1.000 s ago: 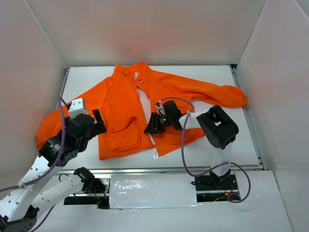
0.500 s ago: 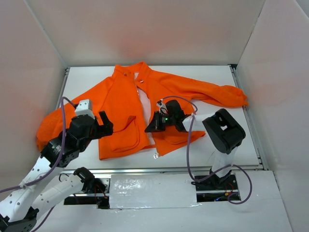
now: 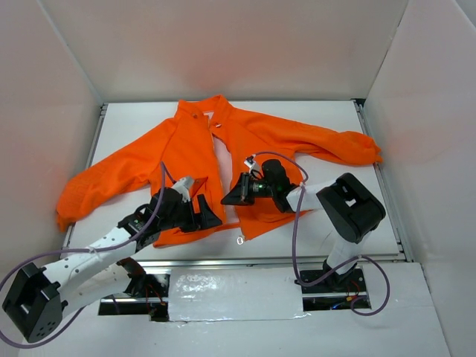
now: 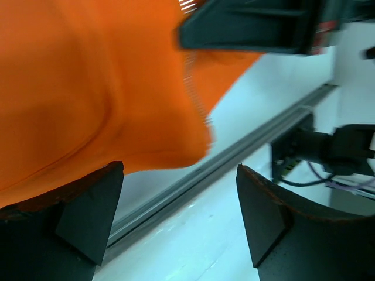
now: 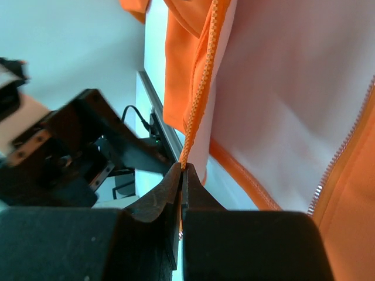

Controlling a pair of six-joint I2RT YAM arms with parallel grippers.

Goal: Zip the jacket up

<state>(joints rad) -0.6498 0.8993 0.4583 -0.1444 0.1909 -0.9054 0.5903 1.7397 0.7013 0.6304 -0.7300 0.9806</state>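
We see the right claw (image 5: pixel 181 171) shut tight on the zipper tape (image 5: pixel 201 88). Its two dark fingers (image 5: pixel 155 202) are pressed together, and the orange toothed strip rises straight out from between their tips. Just beside that strip the pale lining (image 5: pixel 281 99) spreads wide, and past it a second row of teeth runs along an orange edge. From above, this claw sits low over the front opening, on the lower half of the jacket (image 3: pixel 186 149). The left claw (image 4: pixel 180 170) is open, its jaws standing well apart and clamping nothing. A lower corner of orange cloth with a toothed edge lies just ahead of it. We cannot tell whether its fingers touch the cloth. Beyond that corner its camera shows a grey rail (image 4: pixel 222 164) and, at the top, the other claw's dark body. In the overhead view the left claw lies at the hem of the pocketed panel, near the right claw. The jacket lies spread front-up on the white table (image 3: pixel 130 126). Its collar is at the far side, one sleeve reaches out to each side, and its front is parted in a narrow gap.
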